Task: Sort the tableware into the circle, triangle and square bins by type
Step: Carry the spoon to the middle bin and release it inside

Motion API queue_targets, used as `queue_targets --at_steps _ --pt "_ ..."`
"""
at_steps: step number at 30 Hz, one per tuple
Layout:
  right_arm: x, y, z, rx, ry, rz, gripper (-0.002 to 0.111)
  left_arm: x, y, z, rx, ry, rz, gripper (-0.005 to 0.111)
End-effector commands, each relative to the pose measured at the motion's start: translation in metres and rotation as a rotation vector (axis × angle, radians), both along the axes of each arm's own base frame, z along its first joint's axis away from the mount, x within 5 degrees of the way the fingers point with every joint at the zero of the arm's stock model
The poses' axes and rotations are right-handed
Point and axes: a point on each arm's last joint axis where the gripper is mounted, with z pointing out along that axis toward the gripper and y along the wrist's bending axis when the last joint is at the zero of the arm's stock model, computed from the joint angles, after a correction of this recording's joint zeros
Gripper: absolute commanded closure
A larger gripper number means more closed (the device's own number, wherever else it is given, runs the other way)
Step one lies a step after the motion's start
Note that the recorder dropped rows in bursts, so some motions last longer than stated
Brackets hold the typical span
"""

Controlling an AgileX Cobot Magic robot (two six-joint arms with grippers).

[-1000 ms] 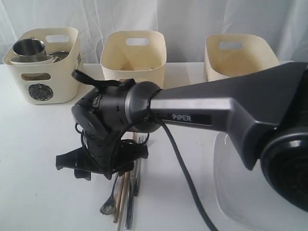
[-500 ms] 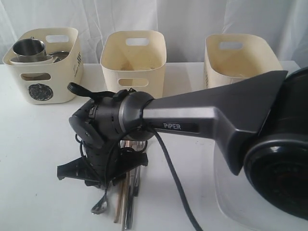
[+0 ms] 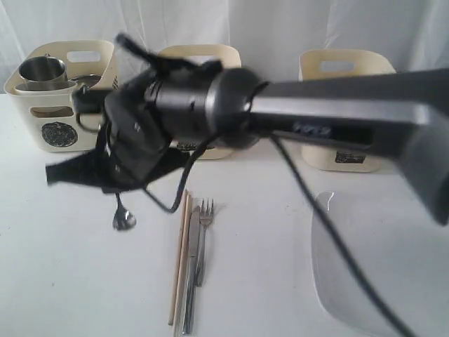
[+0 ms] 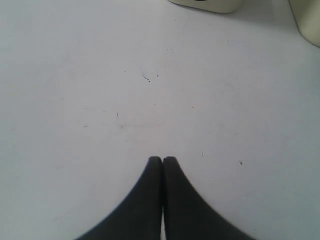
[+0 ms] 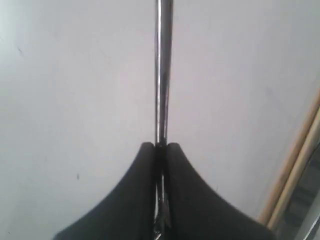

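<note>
My right claw [image 5: 160,146] is clamped on the spoon [image 3: 124,220], which hangs up in the air just left of the chopsticks [image 3: 179,260] on the bench [image 3: 63,281]. My left claw [image 4: 162,160] is pressed together

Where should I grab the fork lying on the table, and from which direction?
Probably by the handle just behind the tines, coming straight down from above with the fingers closing across its width. The fork lies flat with its tines at the far end. The knife lies close along one side, so that finger has little room. The other side is bare table.
</note>
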Motion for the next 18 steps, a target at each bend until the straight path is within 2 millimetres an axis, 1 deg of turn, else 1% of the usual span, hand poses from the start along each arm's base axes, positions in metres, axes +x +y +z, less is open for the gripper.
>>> queue_targets --at_steps 1,3,5,7,9,12,15,18 --pt "0.027 -0.06 0.067 0.098 -0.128 -0.013 0.108 -0.002 0.0 -0.006 -0.002 0.05 -0.001 0.107" --pt "0.042 -0.087 0.075 0.196 -0.101 0.039 0.108 -0.002 0.0 -0.006 -0.002 0.05 -0.001 0.107" --pt "0.06 -0.111 0.08 0.37 -0.079 0.035 0.108 -0.002 0.0 -0.006 -0.002 0.05 -0.001 0.107" --pt "0.08 -0.13 0.077 0.487 -0.109 -0.004 0.108 -0.002 0.0 -0.006 -0.002 0.05 -0.001 0.107" --pt "0.098 -0.144 0.069 0.561 -0.15 -0.056 0.108 -0.002 0.0 -0.006 -0.002 0.05 -0.001 0.107" --pt "0.112 -0.152 0.06 0.638 -0.174 -0.083 0.108 -0.002 0.0 -0.006 -0.002 0.05 -0.001 0.107" --pt "0.123 -0.153 0.047 0.704 -0.183 -0.106 0.108 -0.002 0.0 -0.006 -0.002 0.05 -0.001 0.107" --pt "0.134 -0.153 0.036 0.765 -0.229 -0.134 0.108 -0.002 0.0 -0.006 -0.002 0.05 -0.001 0.107"
